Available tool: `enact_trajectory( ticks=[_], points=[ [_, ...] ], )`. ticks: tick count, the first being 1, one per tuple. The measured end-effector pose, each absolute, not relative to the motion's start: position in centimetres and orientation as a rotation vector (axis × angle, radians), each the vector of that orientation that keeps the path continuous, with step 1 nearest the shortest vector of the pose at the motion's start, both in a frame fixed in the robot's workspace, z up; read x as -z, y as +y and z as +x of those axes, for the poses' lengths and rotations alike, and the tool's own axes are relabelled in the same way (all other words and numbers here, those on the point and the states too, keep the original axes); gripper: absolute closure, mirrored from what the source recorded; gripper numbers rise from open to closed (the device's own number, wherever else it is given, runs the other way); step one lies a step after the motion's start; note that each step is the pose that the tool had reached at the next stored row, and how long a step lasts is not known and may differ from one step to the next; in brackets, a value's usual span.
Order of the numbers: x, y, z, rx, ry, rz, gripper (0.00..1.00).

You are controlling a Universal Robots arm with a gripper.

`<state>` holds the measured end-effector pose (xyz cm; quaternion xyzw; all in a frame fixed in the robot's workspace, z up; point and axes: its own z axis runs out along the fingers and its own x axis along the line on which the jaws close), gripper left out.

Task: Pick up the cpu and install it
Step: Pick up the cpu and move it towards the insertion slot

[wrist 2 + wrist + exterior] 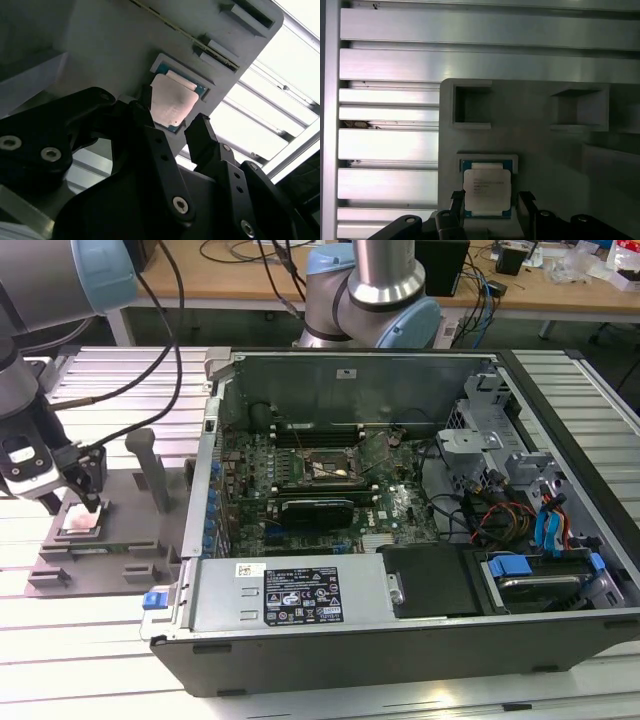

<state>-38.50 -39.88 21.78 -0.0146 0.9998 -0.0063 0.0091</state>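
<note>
As I hover low over the grey fixture tray (122,528), my gripper (491,204) stands open, fingers (458,204) straddling the cpu (486,189), which lies flat in its square recess.

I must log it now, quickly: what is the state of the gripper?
Gripper: open, straddling the cpu, which lies in its grey holder; not gripped yet.

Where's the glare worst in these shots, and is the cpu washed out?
Exterior view: the slatted table blows out white in front, and the cpu looks pale. Second wrist view: bright slats behind, the hand dark against them, the cpu pinkish. First wrist view: slats glare, the cpu evenly lit.
</note>
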Motion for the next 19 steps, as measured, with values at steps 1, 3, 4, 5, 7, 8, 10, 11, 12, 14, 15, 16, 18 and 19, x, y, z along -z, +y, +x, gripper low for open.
enact_trajectory(
  ticks=[1,3,4,5,7,8,10,11,12,14,15,16,18,19],
  points=[
    [-21.7,-39.9,-38.5,0.020,3.123,-0.046,0.45],
    [-21.4,-39.9,-38.5,0.020,3.123,-0.046,0.45],
    [-21.3,-39.9,-38.5,0.020,3.123,-0.046,0.45],
    [-21.1,-39.9,-38.5,0.020,3.123,-0.046,0.45],
    [-21.0,-39.9,-38.5,0.020,3.123,-0.046,0.45],
    [-20.9,-39.9,-38.5,0.020,3.123,-0.046,0.45],
    [-20.6,-39.9,-38.5,0.023,3.123,-0.046,0.45],
    [-20.6,-39.9,-38.5,0.032,3.123,-0.046,0.45],
    [-20.4,-39.9,-38.5,0.040,3.123,-0.052,0.45],
    [-20.3,-39.9,-38.5,0.041,3.123,-0.072,0.45],
    [-20.3,-39.9,-38.5,0.041,3.123,-0.073,0.45],
    [-20.2,-39.9,-38.5,0.041,3.122,-0.073,0.45],
    [-20.2,-39.9,-38.5,0.041,3.122,-0.075,0.38],
    [-20.2,-39.9,-38.5,0.025,3.122,-0.075,0.38]
  ],
)
